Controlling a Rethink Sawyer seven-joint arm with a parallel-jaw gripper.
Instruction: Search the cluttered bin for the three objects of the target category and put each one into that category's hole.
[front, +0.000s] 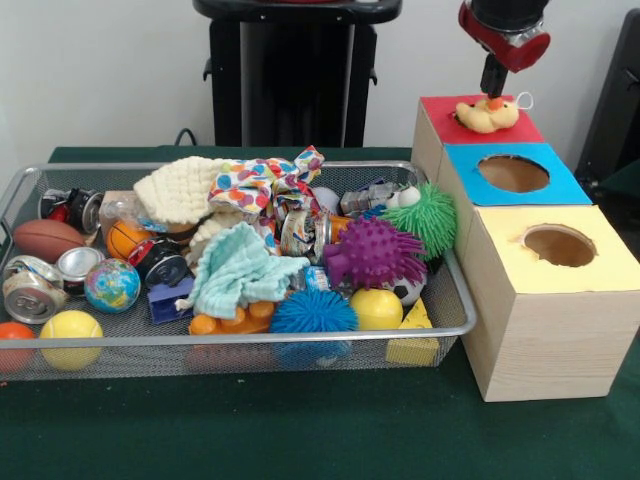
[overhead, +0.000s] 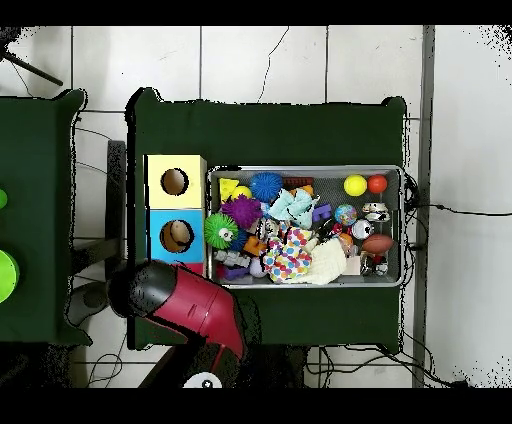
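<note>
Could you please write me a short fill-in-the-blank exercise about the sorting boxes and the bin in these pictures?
1. The plush duck lies on the box with the ____ top.
2. The gripper hangs directly above the ____.
3. The box nearest the front camera has a ____ top.
4. The purple spiky ball sits inside the wire mesh ____.

Missing words: red; duck; yellow; bin
</note>
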